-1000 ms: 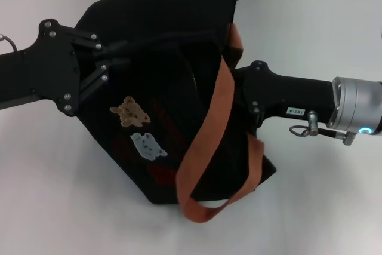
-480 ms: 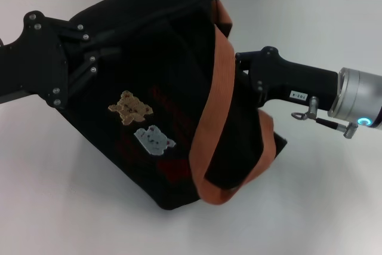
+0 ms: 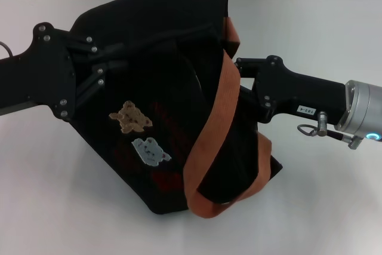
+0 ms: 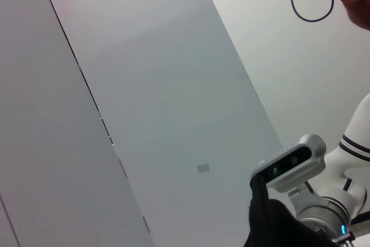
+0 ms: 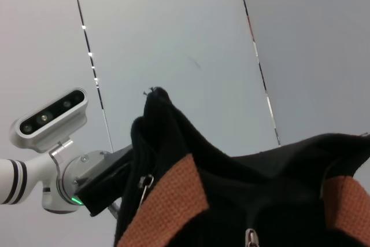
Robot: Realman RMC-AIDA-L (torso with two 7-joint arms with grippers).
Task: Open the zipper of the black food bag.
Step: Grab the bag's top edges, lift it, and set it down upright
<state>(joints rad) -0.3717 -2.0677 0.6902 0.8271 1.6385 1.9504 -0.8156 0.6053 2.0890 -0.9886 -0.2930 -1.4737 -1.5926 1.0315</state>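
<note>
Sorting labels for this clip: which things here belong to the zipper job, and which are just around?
Job:
black food bag
zipper, its metal pull seen from the right wrist
left tool, at the bag's left side
right tool, at the bag's right side

Just around:
white table

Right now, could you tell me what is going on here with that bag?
Both arms are at the black food bag on the white table. The left gripper grips its left end and the right gripper reaches in by the orange-brown straps. The right wrist view shows the zipper pull at the rim.
</note>
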